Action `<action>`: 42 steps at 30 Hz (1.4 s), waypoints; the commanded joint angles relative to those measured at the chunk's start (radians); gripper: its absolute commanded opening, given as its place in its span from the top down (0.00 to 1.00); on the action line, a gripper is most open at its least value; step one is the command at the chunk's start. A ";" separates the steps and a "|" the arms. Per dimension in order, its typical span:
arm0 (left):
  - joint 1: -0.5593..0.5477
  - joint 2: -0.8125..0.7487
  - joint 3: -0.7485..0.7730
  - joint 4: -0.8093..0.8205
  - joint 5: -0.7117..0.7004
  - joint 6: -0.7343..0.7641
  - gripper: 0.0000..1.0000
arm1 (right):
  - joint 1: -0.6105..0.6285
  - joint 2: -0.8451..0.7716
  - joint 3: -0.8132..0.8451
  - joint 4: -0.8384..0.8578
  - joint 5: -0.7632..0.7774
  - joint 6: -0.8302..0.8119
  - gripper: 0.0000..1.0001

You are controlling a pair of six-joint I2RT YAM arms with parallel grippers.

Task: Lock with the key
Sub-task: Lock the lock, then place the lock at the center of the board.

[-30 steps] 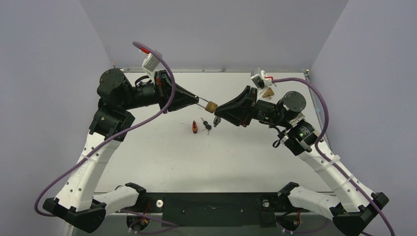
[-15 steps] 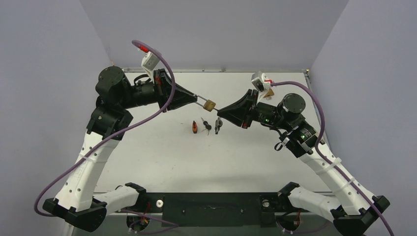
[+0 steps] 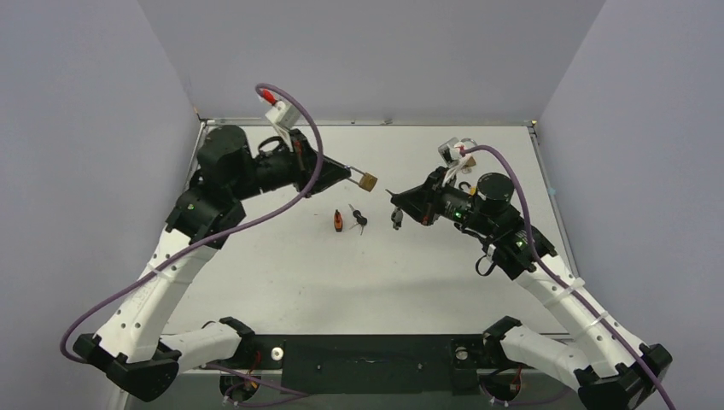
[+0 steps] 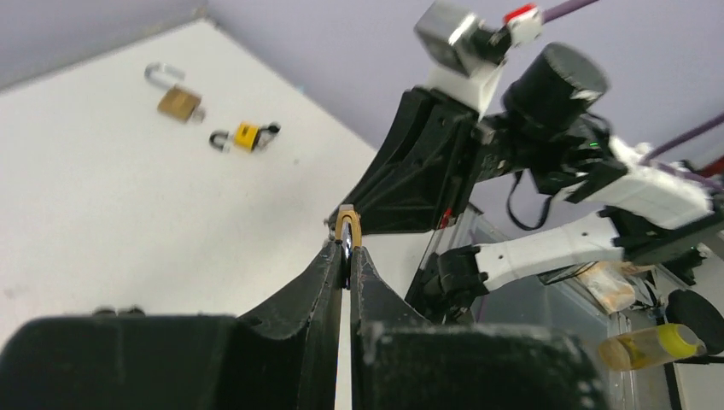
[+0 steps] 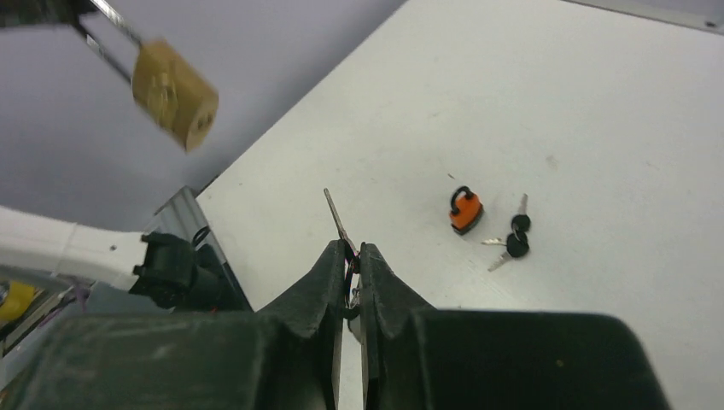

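Padlock (image 3: pixel 369 181) hangs in air, clamped in left gripper (image 3: pixel 348 173). Right gripper (image 3: pixel 392 199) pinches key (image 5: pixel 335 218), blade sticking out, apart from padlock.

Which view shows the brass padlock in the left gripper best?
The right wrist view: the brass padlock sits large at upper left, body and shackle visible. The top external view shows it small at the left gripper. The left wrist view shows only a brass sliver past the gripper.

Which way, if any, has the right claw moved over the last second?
Yes. The right gripper has drawn back rightward, away from the brass padlock in the left gripper.
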 commanded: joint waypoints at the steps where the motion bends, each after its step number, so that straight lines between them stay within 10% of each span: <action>1: -0.161 0.024 -0.091 -0.137 -0.487 0.077 1.00 | -0.001 0.069 -0.014 -0.041 0.249 0.050 1.00; 14: -0.274 0.110 -0.512 -0.024 -0.949 -0.152 1.00 | 0.110 0.389 -0.027 -0.017 0.528 0.174 1.00; 42: -0.271 0.382 -0.526 0.083 -0.940 -0.197 0.93 | 0.183 0.649 -0.088 0.202 0.435 0.387 1.00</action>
